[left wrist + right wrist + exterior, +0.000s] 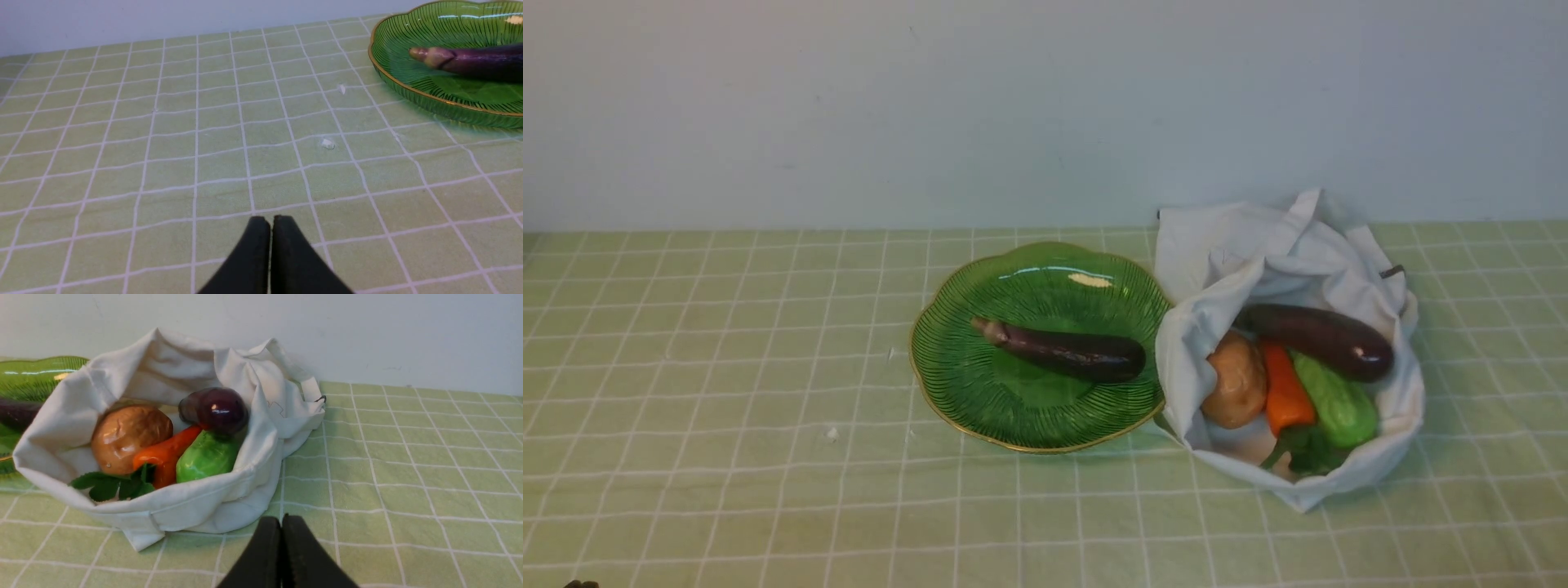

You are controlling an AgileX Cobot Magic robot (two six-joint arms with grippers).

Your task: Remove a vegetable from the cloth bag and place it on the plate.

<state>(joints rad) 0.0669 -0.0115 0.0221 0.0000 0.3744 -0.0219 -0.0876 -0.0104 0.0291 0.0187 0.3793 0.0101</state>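
A: How was the eggplant (pixel 1319 339) in the bag (pixel 1286 245) judged to handle?

B: It was taken to be a glossy, smooth-skinned piece, probably stiff and light, so slipping was thought the main risk. A hold across its middle was judged best, since it lay uppermost, resting on the cucumber (pixel 1335 400) and the carrot (pixel 1284 390), with its length free on both sides. The rounded end seen in the right wrist view was considered too slick and too tapered to be pinched.

A: What was held in the bag?

B: The eggplant, a brown potato (pixel 1236 380) touching the carrot, the cucumber, and some green leaves (pixel 112 484) near the front hem were seen. The cloth was slumped open, soft, and likely to be dragged along if caught.

A: And the plate (pixel 947 371)?

B: One eggplant was already lying on it; the plate was set just beside the bag on the surface (pixel 727 457).

A: How were the pincers found?

B: The left pincer (pixel 271 222) was seen closed, empty, low over bare cloth, well apart from the plate. The right pincer (pixel 281 521) was likewise closed on nothing, near the bag's front.
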